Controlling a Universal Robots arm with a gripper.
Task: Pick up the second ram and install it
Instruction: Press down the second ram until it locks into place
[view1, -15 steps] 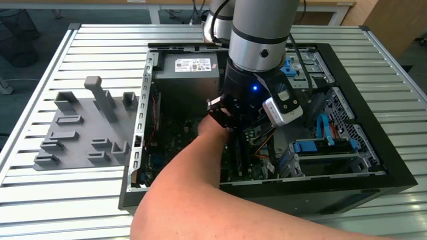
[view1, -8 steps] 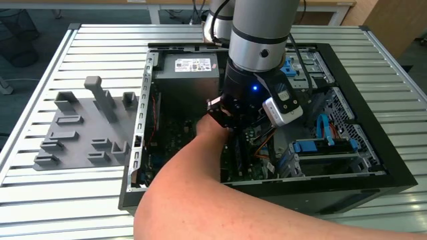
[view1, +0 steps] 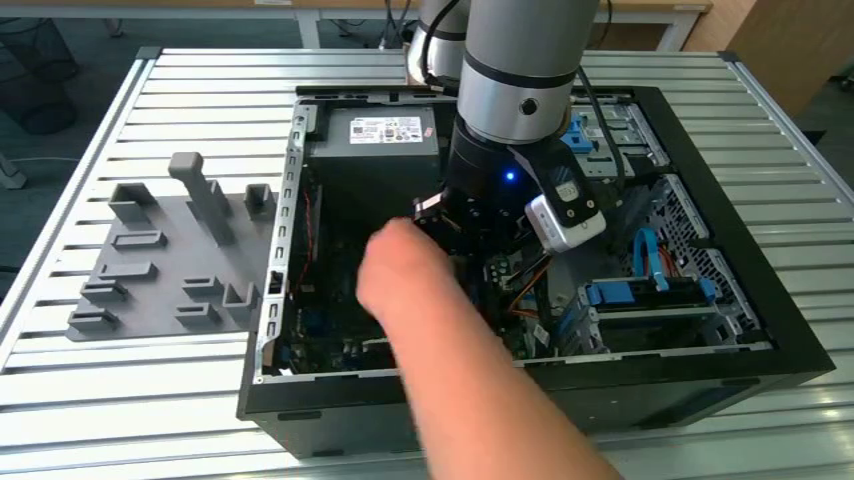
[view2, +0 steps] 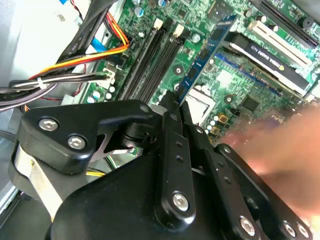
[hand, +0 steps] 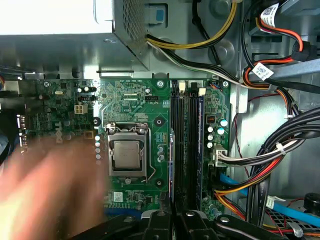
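One ram strip, the second ram (view2: 202, 62) (hand: 200, 150), is held above motherboard (hand: 130, 100), inside open case (view1: 721, 150) on tabletop (view1: 80, 400). Hand (view2: 172, 100) narrow, fingers nearly together, gripping strip's near end. Person's arm (view1: 454, 360) reaches in beside it.

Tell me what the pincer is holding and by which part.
It seems to grip the second ram by one end, the strip projecting past the pincer over the motherboard.

Thin second ram (hand: 172, 165), edge-on and upright, between the jaws
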